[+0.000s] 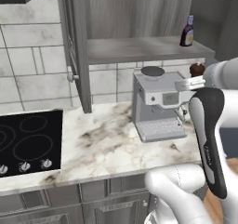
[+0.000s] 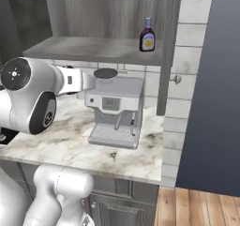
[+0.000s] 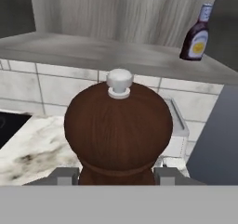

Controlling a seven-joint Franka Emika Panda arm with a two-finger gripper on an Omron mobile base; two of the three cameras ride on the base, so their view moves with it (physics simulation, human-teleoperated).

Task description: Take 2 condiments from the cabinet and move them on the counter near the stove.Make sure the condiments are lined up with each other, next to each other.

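Hand view sets the squat, dark red-brown wooden pepper-mill shaker right before the camera: a bulbous, finely grained dome narrowing to a waist, topped by a small pale round knob. The end effector pinches it at the waist, one grey finger pressed to each side. Behind it runs a grey plank shelf with streaky wood grain, and on the shelf's right end stands a slim dark glass bottle with a yellow label and a blue-white cap, upright.

From the left base camera the shaker shows as a small brown ball held in the air, above the right side of a boxy brushed-steel coffee machine and below the shelf's front edge. The bottle stands on the shelf of the tall grey wood-grain cabinet, whose panelled door hangs open. Below, the white marble worktop carries brown-grey veining and a thick pale edge; a flat black glass cooktop with thin ring outlines and small silver knobs lies at its left, well apart from the shaker.
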